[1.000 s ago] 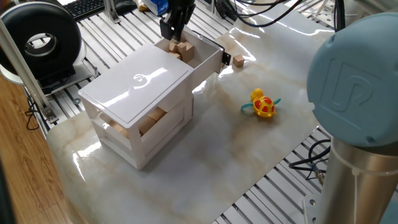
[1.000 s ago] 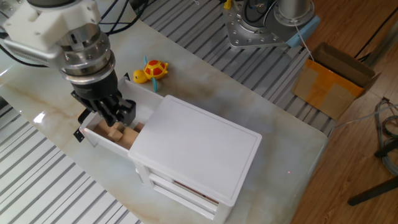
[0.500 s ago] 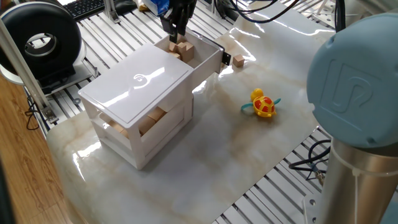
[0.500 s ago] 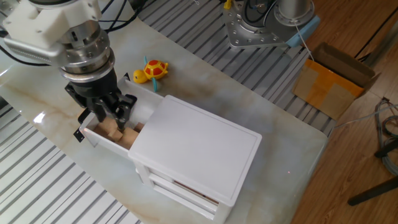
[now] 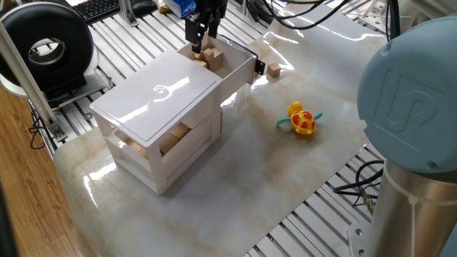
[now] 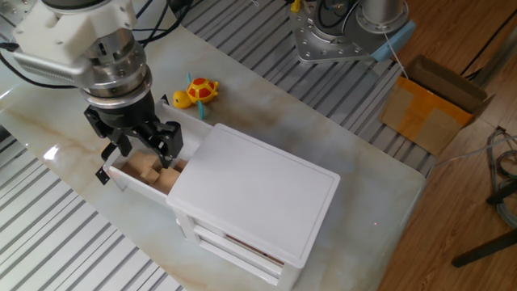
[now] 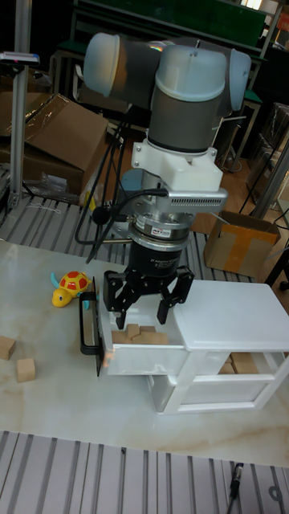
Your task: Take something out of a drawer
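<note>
The drawer point(image 5: 240, 69) point(image 7: 133, 361), top tier of the white box point(image 5: 160, 98), is pulled out, its black knob point(image 5: 259, 68) facing outward. Several wooden blocks point(image 5: 211, 58) point(image 6: 150, 170) point(image 7: 136, 331) lie inside it. My gripper point(image 5: 202, 30) point(image 6: 145, 145) point(image 7: 145, 307) hangs just above the blocks, over the open drawer. Its fingers point(image 7: 119, 303) are spread open with nothing between them.
A yellow and red toy turtle point(image 5: 302, 119) point(image 7: 68, 287) lies on the marble table beside the drawer front. Loose wooden blocks point(image 5: 274, 69) point(image 7: 26, 369) sit on the table near it. More blocks show in the box's upper tier point(image 5: 171, 139).
The gripper has stayed over the drawer, and its fingers have spread apart. The blocks stay in the drawer.
</note>
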Controlling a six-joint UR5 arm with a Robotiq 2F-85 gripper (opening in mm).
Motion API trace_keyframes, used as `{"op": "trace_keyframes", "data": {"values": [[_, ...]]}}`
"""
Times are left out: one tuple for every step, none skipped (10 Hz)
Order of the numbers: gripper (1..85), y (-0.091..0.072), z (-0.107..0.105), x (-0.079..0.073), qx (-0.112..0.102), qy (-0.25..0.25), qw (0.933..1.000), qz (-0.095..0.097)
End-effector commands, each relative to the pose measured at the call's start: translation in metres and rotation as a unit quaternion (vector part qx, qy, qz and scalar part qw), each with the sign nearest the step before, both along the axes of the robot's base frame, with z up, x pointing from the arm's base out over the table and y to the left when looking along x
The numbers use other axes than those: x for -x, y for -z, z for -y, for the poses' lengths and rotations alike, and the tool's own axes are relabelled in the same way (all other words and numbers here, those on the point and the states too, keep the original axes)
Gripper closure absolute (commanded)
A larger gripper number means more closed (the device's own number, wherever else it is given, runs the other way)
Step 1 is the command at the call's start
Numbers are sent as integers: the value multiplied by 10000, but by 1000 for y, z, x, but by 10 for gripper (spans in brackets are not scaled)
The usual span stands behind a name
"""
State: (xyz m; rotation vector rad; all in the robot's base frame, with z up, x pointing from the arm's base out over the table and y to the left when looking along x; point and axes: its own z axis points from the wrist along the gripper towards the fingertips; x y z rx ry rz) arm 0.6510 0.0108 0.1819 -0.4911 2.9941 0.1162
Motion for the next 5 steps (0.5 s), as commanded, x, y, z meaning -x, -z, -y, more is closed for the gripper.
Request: {"op": "trace_keyframes", "data": {"values": [[200,7,-2,5,-136,70,9999,34],[217,8,-1,5,-129,86,9999,33],[243,10,0,6,-122,87,9999,48],[247,12,1,7,-121,81,9999,64],[253,14,3,7,-112,66,9999,74]]}}
